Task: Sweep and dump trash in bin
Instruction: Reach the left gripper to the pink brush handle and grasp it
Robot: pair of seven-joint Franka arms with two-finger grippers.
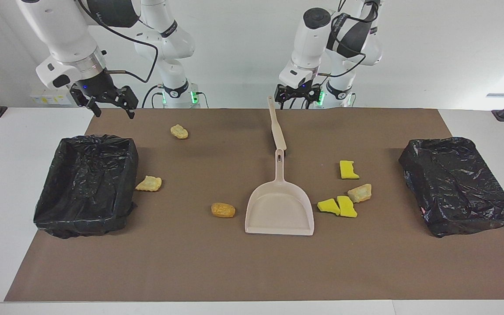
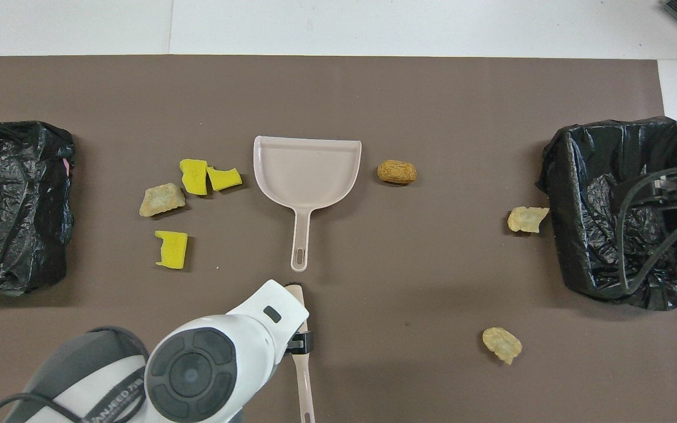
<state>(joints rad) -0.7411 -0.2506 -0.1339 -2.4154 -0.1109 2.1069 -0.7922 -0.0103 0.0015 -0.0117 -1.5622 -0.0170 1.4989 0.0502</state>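
Beige plastic is what we are reaching for: our left gripper (image 1: pixel 299 97), jaws wide and empty, is hanging over the near end of the brush (image 1: pixel 276 124). To grip well, we are wanting to straddle the thin handle squarely before closing. The trash (image 1: pixel 341 206) is lying scattered on the table (image 1: pixel 243 267), ahead of this gripper, around the dustpan (image 1: pixel 279 210). Our right gripper (image 1: pixel 105 100), open too, is waiting above the bin (image 1: pixel 85 183).
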